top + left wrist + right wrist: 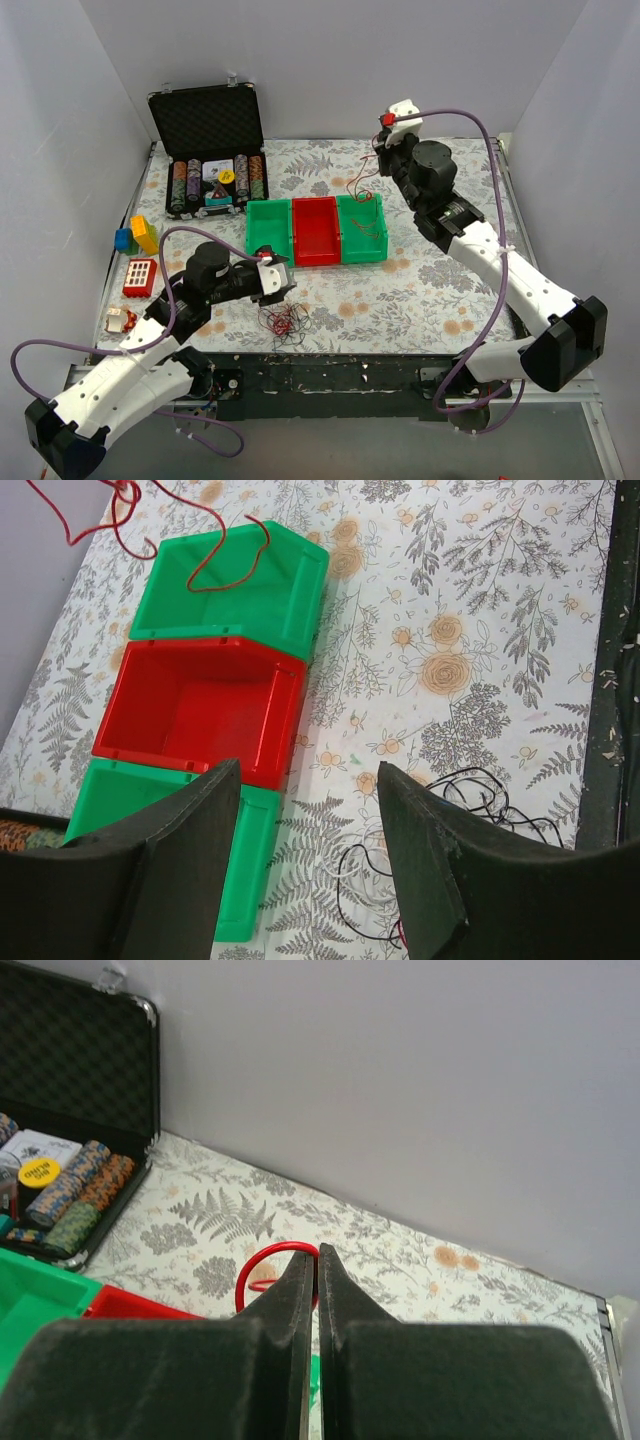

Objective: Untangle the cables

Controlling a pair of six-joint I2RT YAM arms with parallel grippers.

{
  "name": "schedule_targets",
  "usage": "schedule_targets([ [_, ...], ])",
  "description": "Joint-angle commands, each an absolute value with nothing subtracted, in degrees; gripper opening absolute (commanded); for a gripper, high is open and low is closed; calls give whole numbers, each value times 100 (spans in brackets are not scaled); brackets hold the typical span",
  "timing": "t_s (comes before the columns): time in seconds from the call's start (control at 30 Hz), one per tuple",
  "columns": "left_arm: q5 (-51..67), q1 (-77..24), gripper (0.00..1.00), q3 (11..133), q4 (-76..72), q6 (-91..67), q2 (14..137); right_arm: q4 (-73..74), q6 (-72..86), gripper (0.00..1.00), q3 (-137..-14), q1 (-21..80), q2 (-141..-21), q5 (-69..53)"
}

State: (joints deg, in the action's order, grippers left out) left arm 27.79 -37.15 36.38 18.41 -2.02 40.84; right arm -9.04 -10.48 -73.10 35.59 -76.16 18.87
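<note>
Cables (284, 322) lie tangled near the table (420, 290) front edge, under your left gripper (308, 770), whose jaws stand apart and empty. Right gripper (317, 1260) pinches one red cable (272, 1249) dangling into the green bin (362, 254). Expect light, limp, snag-prone strands; pinch an outer loop.
</note>
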Motion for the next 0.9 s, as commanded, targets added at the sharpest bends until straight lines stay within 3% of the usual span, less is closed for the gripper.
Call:
schedule_targets([
  [0.0, 2769, -3674, 56, 3744, 1819, -105, 4025, -1309, -870, 1, -7076, 3481, -7655, 1872],
  [0.87, 2804, -3595, 56, 3718, 1898, 202, 3973, -1231, -44, 1, -5757, 3357, -8384, 1652],
])
